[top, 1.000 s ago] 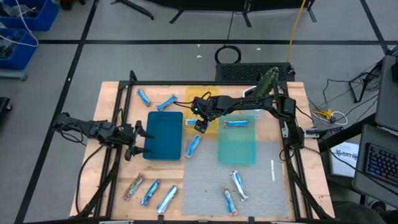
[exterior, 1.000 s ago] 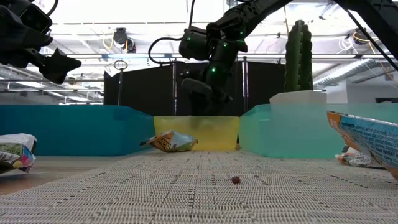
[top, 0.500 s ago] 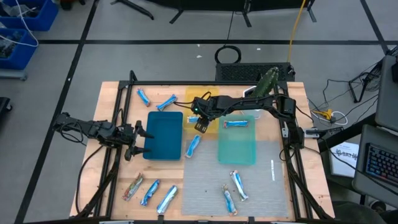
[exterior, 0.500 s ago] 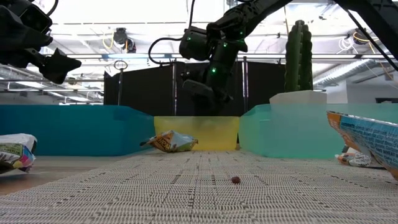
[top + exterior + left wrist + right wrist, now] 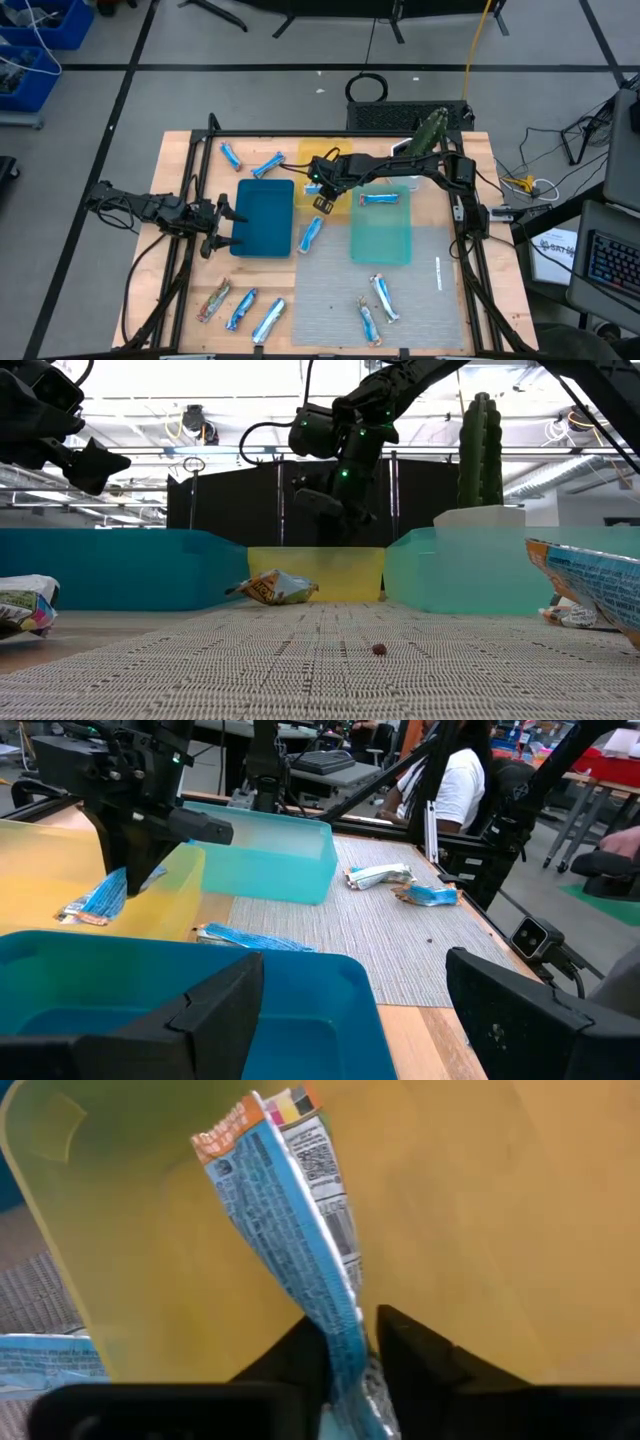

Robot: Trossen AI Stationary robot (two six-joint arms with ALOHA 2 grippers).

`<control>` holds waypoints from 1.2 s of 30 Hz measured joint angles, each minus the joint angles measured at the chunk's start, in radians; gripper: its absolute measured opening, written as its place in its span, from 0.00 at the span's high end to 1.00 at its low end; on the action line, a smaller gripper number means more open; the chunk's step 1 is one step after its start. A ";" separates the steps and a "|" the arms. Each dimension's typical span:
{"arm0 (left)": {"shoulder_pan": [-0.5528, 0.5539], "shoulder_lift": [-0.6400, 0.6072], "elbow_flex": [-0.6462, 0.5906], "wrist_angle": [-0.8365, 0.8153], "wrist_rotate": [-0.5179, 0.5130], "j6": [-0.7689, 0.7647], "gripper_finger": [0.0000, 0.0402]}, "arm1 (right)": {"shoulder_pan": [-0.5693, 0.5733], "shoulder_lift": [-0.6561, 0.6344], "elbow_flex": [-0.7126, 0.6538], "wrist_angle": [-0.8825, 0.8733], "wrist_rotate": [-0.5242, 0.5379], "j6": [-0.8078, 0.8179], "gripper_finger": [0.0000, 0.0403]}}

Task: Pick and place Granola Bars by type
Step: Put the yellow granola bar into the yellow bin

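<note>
My right gripper [image 5: 322,202] hangs over the yellow tray [image 5: 305,166], shut on a blue-and-white granola bar [image 5: 290,1230]. It also shows in the left wrist view [image 5: 128,845]. My left gripper [image 5: 222,225] is open and empty at the left side of the blue tray [image 5: 262,215]. One blue bar [image 5: 378,198] lies in the teal tray [image 5: 380,240]. Another bar [image 5: 311,233] lies on the mat between the blue and teal trays. Two bars [image 5: 231,155] [image 5: 267,165] lie behind the blue tray. My right gripper pinches the bar [image 5: 345,1342] near its middle between its two fingers [image 5: 410,1345], coming from above and slanting down into the yellow tray. The bar hangs tilted between the fingers [image 5: 105,895], one end low inside the tray.
Three bars [image 5: 241,308] lie near the front left of the table and two bars [image 5: 376,308] on the grey mat at the front. A small white item [image 5: 438,272] lies at the mat's right. A person [image 5: 440,785] sits beyond the table.
</note>
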 joint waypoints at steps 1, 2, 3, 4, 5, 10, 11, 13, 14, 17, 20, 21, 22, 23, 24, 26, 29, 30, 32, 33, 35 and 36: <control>0.000 0.000 0.000 0.000 0.000 0.000 0.23 | 0.000 0.000 0.000 0.000 0.000 0.001 0.75; 0.000 0.000 0.000 0.000 0.000 0.000 0.23 | 0.000 0.000 0.000 0.000 0.000 0.002 0.71; 0.000 0.000 0.000 0.000 0.000 0.000 0.23 | 0.000 0.000 0.000 0.000 0.000 0.006 0.67; 0.000 0.000 0.000 0.000 0.000 0.000 0.23 | 0.000 0.000 0.000 0.000 -0.001 0.007 0.63; 0.000 0.000 0.000 0.000 0.000 0.000 0.23 | 0.000 0.000 0.000 0.000 -0.001 0.008 0.58; 0.000 0.000 0.000 0.000 0.000 0.000 0.23 | 0.000 0.000 0.000 0.000 -0.024 0.008 0.40; 0.000 0.000 0.000 0.000 0.000 0.000 0.23 | 0.000 0.000 0.000 0.000 -0.025 0.008 0.37; 0.000 0.000 0.000 0.000 0.000 0.000 0.23 | 0.000 0.000 0.000 0.000 -0.027 0.006 0.32; 0.000 0.000 0.000 0.000 0.000 0.000 0.23 | 0.000 0.000 0.000 0.000 -0.027 0.006 0.31; 0.000 0.000 0.000 0.000 0.000 0.000 0.23 | 0.000 0.000 0.000 0.000 -0.026 0.005 0.28; 0.000 0.000 0.000 0.000 0.000 0.000 0.23 | 0.000 0.000 0.000 0.000 -0.025 0.005 0.27; 0.000 0.000 0.000 0.000 0.000 0.000 0.23 | 0.000 0.000 0.000 0.000 -0.025 0.005 0.27; 0.000 0.000 0.000 0.000 0.000 0.000 0.23 | 0.000 0.000 0.000 0.000 -0.025 0.005 0.28; 0.000 0.000 0.000 0.000 0.000 0.000 0.23 | 0.000 0.000 0.000 0.000 -0.025 0.004 0.28; 0.000 0.000 0.000 0.000 0.000 0.000 0.23 | 0.000 0.000 0.000 0.000 -0.025 0.003 0.28; 0.000 0.000 0.000 0.000 0.000 0.000 0.23 | 0.000 0.000 0.000 0.000 -0.025 0.000 0.30; 0.000 0.000 0.000 0.000 0.000 0.000 0.23 | 0.000 0.000 0.000 0.000 -0.024 0.000 0.31; 0.000 0.000 0.000 0.000 0.000 0.000 0.23 | 0.000 0.000 0.000 0.000 -0.024 0.000 0.32; 0.000 0.000 0.000 0.000 0.000 0.000 0.23 | 0.000 0.000 0.000 0.000 -0.024 0.000 0.34; 0.000 0.000 0.000 0.000 0.000 0.000 0.23 | 0.000 0.000 0.000 0.000 -0.024 0.000 0.34; 0.000 0.000 0.000 0.000 0.000 0.000 0.23 | 0.000 0.000 0.000 0.000 -0.024 0.000 0.36; 0.000 0.000 0.000 0.000 0.000 0.000 0.23 | 0.000 0.000 0.000 0.000 -0.024 0.000 0.37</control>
